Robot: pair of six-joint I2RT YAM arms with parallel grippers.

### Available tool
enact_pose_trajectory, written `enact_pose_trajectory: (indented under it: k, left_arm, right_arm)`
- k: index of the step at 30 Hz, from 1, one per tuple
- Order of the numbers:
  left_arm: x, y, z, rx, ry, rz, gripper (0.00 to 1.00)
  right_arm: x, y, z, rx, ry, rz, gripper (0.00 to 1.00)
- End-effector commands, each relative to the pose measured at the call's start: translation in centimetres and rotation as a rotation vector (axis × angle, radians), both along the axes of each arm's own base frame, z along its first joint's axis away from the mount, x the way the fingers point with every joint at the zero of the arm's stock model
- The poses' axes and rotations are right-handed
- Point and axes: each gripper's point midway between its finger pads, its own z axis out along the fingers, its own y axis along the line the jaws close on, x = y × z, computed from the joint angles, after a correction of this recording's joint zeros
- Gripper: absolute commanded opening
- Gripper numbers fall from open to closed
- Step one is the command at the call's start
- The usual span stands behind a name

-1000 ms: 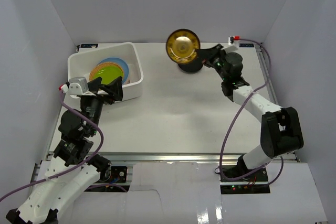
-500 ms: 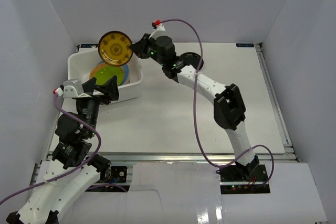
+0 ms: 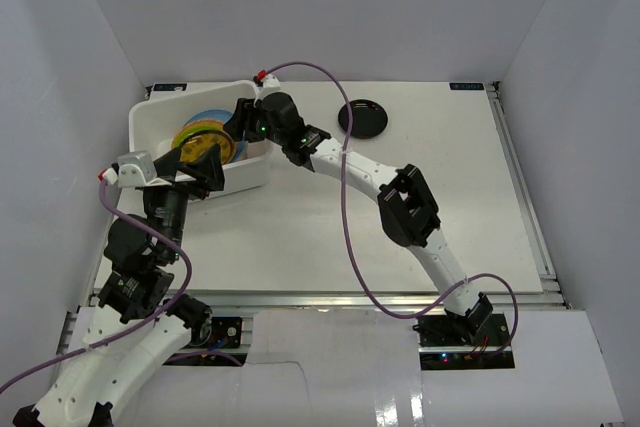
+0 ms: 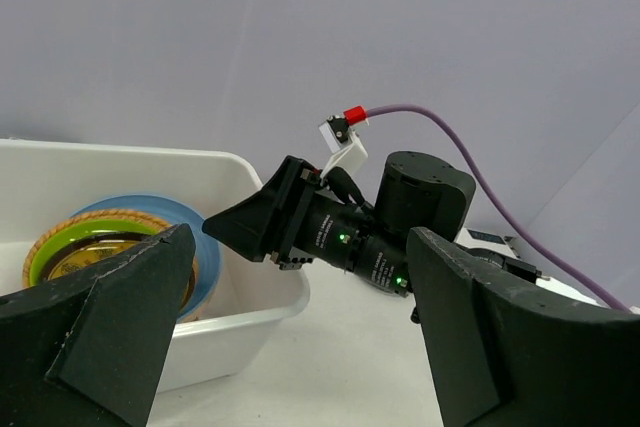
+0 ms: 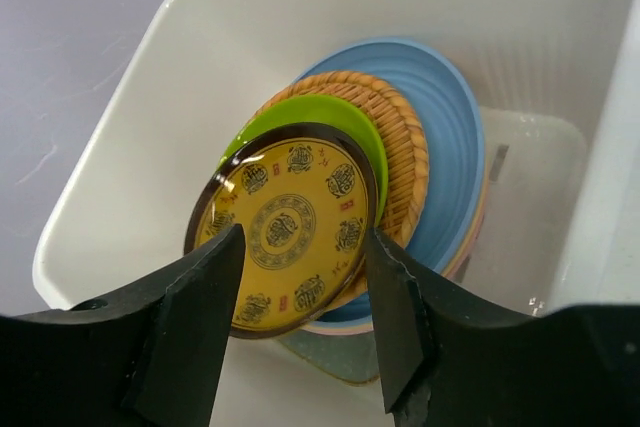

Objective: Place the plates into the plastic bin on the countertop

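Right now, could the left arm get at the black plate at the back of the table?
Probably not cleanly. The black plate lies uncovered on the countertop, but the right arm stretches across between it and the left gripper, which sits open by the plastic bin's near wall.

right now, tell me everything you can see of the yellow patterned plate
The yellow patterned plate is small, round and glossy, with a dark brown rim and a golden face bearing a central emblem ringed by dark medallions. It stands on edge at the front of the row in the white bin, leaning against the lime green plate. The right gripper hangs over it, jaws open; whether its fingers touch the rim cannot be told.
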Motion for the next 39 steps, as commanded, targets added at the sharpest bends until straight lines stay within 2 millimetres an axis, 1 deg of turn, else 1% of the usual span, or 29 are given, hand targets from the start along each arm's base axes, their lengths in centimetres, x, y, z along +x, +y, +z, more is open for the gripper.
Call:
enact_pose_trajectory:
  k: [1, 2, 3, 5, 6, 7, 8, 9, 10, 12, 13, 14, 15, 16, 17, 18, 20, 21, 23, 24, 25, 26, 27, 29, 32, 34, 35, 36, 39]
  left_arm:
    - [0.3, -0.2, -0.4, 0.005, 0.012, -0.007, 0.98]
    - [0.3, -0.3, -0.4, 0.003, 0.012, -0.012, 0.98]
    - [0.4, -0.3, -0.4, 0.003, 0.013, -0.012, 0.98]
    - [0.5, -0.2, -0.6, 0.007, 0.017, -0.002, 0.98]
    - [0.5, -0.2, -0.6, 0.007, 0.018, -0.001, 0.98]
    - [0.5, -0.3, -0.5, 0.009, 0.017, -0.007, 0.98]
    - [0.4, -0.3, -0.4, 0.007, 0.013, -0.013, 0.98]
    - [0.4, -0.4, -0.5, 0.006, 0.011, -0.015, 0.98]
    - [0.5, -0.3, -0.5, 0.009, 0.011, -0.011, 0.98]
    - [0.5, -0.5, -0.5, 0.012, 0.012, -0.019, 0.98]
    - [0.4, -0.7, -0.4, 0.014, 0.012, -0.03, 0.98]
    - [0.4, -0.9, -0.4, 0.014, 0.012, -0.045, 0.98]
    - [0.4, -1.1, -0.4, 0.016, 0.009, -0.053, 0.98]
    - [0.4, -1.4, -0.4, 0.022, 0.006, -0.067, 0.98]
    - [0.5, -1.5, -0.5, 0.028, 0.009, -0.071, 0.98]
    - [0.6, -1.6, -0.6, 0.032, 0.015, -0.072, 0.98]
    - [0.6, -2.0, -0.6, 0.04, 0.018, -0.093, 0.98]
    - [0.5, -2.1, -0.5, 0.039, 0.015, -0.098, 0.98]
    - [0.7, -2.2, -0.8, 0.045, 0.018, -0.095, 0.98]
    - [0.9, -2.2, -1.0, 0.049, 0.025, -0.094, 0.98]
    - [0.9, -2.2, -0.9, 0.052, 0.026, -0.095, 0.98]
    - [0.8, -2.4, -0.8, 0.051, 0.024, -0.107, 0.98]
    - [0.8, -2.5, -0.8, 0.052, 0.023, -0.11, 0.98]
    - [1.0, -2.5, -1.1, 0.056, 0.029, -0.105, 0.98]
    - [1.2, -2.6, -1.2, 0.063, 0.038, -0.106, 0.98]
    - [1.2, -2.6, -1.2, 0.065, 0.034, -0.104, 0.98]
    - [1.3, -2.6, -1.3, 0.067, 0.039, -0.102, 0.98]
    - [1.4, -2.7, -1.4, 0.073, 0.043, -0.104, 0.98]
    - [1.5, -2.9, -1.5, 0.076, 0.046, -0.114, 0.98]
  right_arm:
    - [0.3, -1.5, 7.9, 0.08, -0.144, -0.033, 0.58]
    - [0.2, -1.9, 8.7, 0.083, -0.157, -0.039, 0.57]
    - [-0.2, -2.7, 10.3, 0.099, -0.181, -0.045, 0.54]
    - [0.3, -4.5, 11.9, 0.112, -0.215, -0.073, 0.5]
    - [0.0, -6.1, 12.3, 0.112, -0.211, -0.088, 0.46]
    - [1.4, -8.1, 13.0, 0.138, -0.225, -0.128, 0.44]
    - [1.8, -9.7, 13.0, 0.16, -0.213, -0.151, 0.43]
    - [2.0, -11.9, 11.0, 0.138, -0.182, -0.182, 0.42]
    - [4.5, -15.3, 10.5, 0.156, -0.177, -0.273, 0.42]
    - [6.5, -19.5, 8.1, 0.137, -0.131, -0.391, 0.44]
    - [8.3, -23.4, 4.3, 0.095, -0.068, -0.48, 0.45]
    - [9.0, -25.2, 2.8, 0.116, -0.018, -0.519, 0.47]
    - [10.3, -28.3, 1.3, 0.117, 0.011, -0.583, 0.5]
    - [10.2, -30.0, -1.6, 0.095, 0.061, -0.62, 0.51]
    - [10.7, -31.4, -2.4, 0.104, 0.074, -0.652, 0.52]
    - [11.5, -33.7, -3.8, 0.099, 0.098, -0.699, 0.54]
    - [11.8, -35.7, -6.5, 0.089, 0.152, -0.735, 0.56]
    - [12.5, -37.5, -7.9, 0.1, 0.191, -0.768, 0.6]
    - [12.9, -38.5, -9.6, 0.123, 0.237, -0.769, 0.61]
    - [13.1, -38.8, -11.7, 0.119, 0.28, -0.772, 0.61]
    - [13.4, -39.2, -12.3, 0.147, 0.313, -0.763, 0.62]
    - [13.8, -39.3, -12.7, 0.162, 0.327, -0.757, 0.62]
    - [14.0, -39.2, -14.5, 0.159, 0.362, -0.748, 0.62]
    - [14.6, -39.0, -15.8, 0.166, 0.393, -0.754, 0.61]
    - [15.8, -38.6, -18.3, 0.185, 0.458, -0.771, 0.52]
    - [16.2, -38.4, -19.0, 0.207, 0.479, -0.777, 0.48]
    - [16.4, -38.3, -19.4, 0.226, 0.497, -0.785, 0.45]
    - [16.5, -38.4, -20.5, 0.229, 0.515, -0.792, 0.33]
    - [16.8, -38.1, -19.6, 0.294, 0.519, -0.768, 0.1]
